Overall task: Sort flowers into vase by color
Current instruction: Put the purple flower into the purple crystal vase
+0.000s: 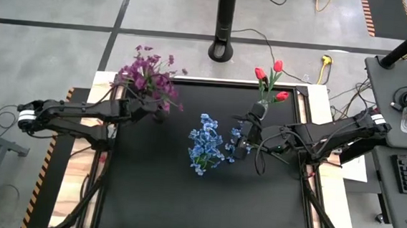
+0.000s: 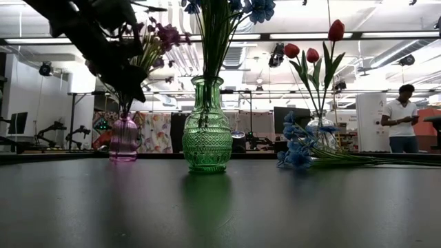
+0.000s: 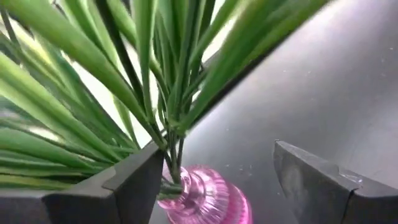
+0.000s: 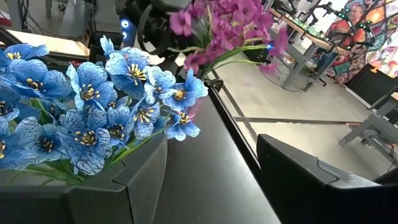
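High view: the remaining loose blue flower stem (image 2: 324, 160) lies flat on the worktop (image 1: 184, 192) beside the right tool (image 1: 239, 142), its blossom end toward the green vase (image 2: 206, 127) and its long axis running back toward the right arm. So the right arm is clearly nearer for the next pick. The right tool stands wide and empty just beside the blue flowers (image 1: 206, 144) already in that vase. The left tool (image 1: 153, 110) is wide too, straddling the purple flowers (image 1: 148, 78) at the pink vase (image 3: 208, 200) without gripping them. Red tulips (image 1: 272, 77) sit in the far clear vase (image 2: 319, 131).
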